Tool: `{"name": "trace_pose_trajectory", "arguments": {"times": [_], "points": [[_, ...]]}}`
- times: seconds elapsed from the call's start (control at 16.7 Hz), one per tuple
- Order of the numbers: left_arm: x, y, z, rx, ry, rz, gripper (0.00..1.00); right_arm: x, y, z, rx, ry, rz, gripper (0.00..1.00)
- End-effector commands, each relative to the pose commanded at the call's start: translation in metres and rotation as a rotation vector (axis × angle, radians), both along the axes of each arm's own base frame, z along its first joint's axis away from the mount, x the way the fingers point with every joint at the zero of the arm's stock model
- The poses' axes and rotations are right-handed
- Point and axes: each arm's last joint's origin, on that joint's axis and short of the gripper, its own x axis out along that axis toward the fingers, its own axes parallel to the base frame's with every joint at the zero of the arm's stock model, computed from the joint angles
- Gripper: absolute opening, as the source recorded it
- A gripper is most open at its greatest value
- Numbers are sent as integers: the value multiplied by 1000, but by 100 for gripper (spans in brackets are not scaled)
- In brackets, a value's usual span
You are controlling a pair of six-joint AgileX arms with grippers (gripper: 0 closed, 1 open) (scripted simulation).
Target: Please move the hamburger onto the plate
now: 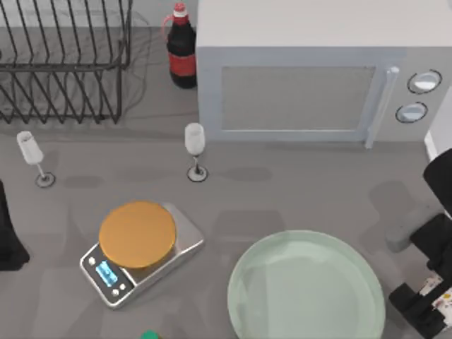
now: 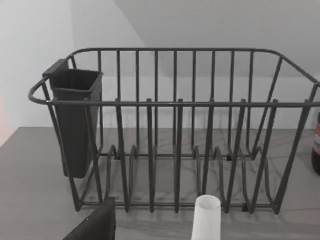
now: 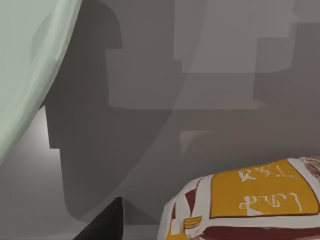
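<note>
The hamburger (image 3: 250, 205), a cream wrapped bundle with orange-yellow panels and dark red stripes, lies on the table just right of the plate; a sliver of it (image 1: 443, 299) peeks out under my right arm. The pale mint-green plate (image 1: 307, 289) sits at the front centre-right, and its rim (image 3: 30, 60) is close by in the right wrist view. My right gripper (image 1: 424, 307) hovers low over the hamburger, open, with one dark finger (image 3: 105, 225) beside the bundle and not touching it. My left gripper (image 1: 7, 236) is parked at the left edge, open.
A silver scale with an orange disc (image 1: 138, 234) stands left of the plate. Two wine glasses (image 1: 194, 141) (image 1: 28, 150) stand mid-table. A wire dish rack (image 2: 175, 130), a cola bottle (image 1: 181, 53) and a microwave (image 1: 318, 70) line the back.
</note>
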Motion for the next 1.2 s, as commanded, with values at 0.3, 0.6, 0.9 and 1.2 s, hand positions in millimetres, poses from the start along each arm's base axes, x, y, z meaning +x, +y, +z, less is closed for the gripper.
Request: {"name": "trace_pose_trajectory", "arguments": {"times": [0.3,0.6,0.9,1.2], "points": [[0,0,0,0,0,0,100,6,2,32,24,-32,-2,0],[0,0,0,0,0,0,100,7,2,81,14,-4,-6,0],[0,0,0,0,0,0,100,2,0,122,22,-26,-3,0],[0,0,0,0,0,0,100,2,1,121,21,-22,-3,0]]}}
